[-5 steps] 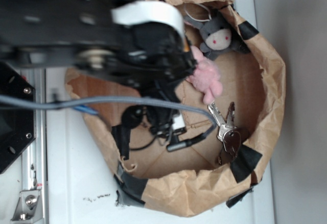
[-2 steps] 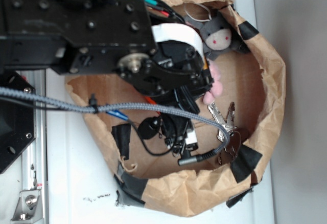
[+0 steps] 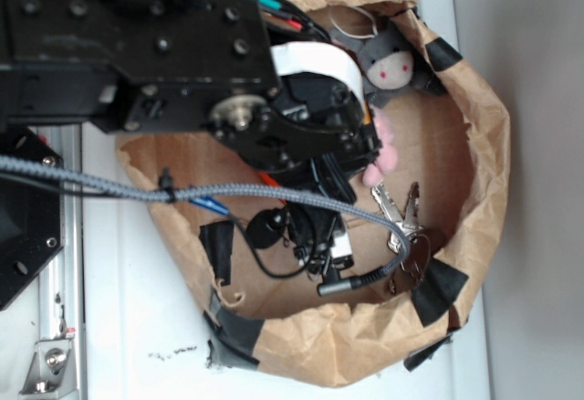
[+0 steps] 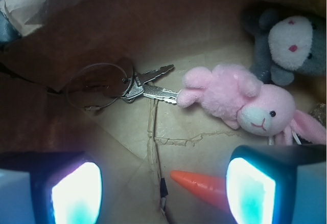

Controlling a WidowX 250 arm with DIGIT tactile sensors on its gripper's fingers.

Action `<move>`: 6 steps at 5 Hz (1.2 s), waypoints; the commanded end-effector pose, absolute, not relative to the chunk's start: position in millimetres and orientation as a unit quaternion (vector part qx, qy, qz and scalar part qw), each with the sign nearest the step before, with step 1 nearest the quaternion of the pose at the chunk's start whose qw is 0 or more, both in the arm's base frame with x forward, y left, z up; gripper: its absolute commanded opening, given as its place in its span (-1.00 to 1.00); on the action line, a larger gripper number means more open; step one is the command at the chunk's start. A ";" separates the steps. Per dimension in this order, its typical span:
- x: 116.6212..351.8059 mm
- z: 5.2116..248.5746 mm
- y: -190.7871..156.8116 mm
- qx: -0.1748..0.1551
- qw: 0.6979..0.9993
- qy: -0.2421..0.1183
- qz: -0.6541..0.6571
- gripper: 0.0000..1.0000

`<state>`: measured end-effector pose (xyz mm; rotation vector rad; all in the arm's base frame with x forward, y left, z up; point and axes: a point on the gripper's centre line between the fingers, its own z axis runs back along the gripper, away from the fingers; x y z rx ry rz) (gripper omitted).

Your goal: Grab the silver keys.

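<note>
scene: a widowx arm is reaching into a brown paper bag (image 3: 484, 144) standing on a white desk (image 3: 128, 327).
claw: the claw (image 4: 163, 188) is hovering released, its two glowing pads spread wide with nothing between them.
target: the silver keys (image 4: 134, 85) are lying on the bag's floor, ahead of the claw and slightly toward its left pad, well apart from it.
axis: the blades are pointing toward the pink plush bunny (image 4: 240, 101), one tip touching its paw; the dark fob is trailing the other way.
neighbours: a grey plush donkey (image 4: 286, 42) is sitting beyond the bunny, and an orange carrot (image 4: 196, 182) is lying beside the right pad.
next move: the claw likely needs to be advancing forward, then descending.
</note>
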<state>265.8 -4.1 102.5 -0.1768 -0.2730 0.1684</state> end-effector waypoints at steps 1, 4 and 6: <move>249.9 111.7 -7.8 -0.109 0.976 -0.182 0.049 1.00; 282.6 66.5 -31.8 -0.054 0.975 -0.208 0.055 1.00; 294.2 74.4 -48.4 -0.095 0.972 -0.204 0.076 1.00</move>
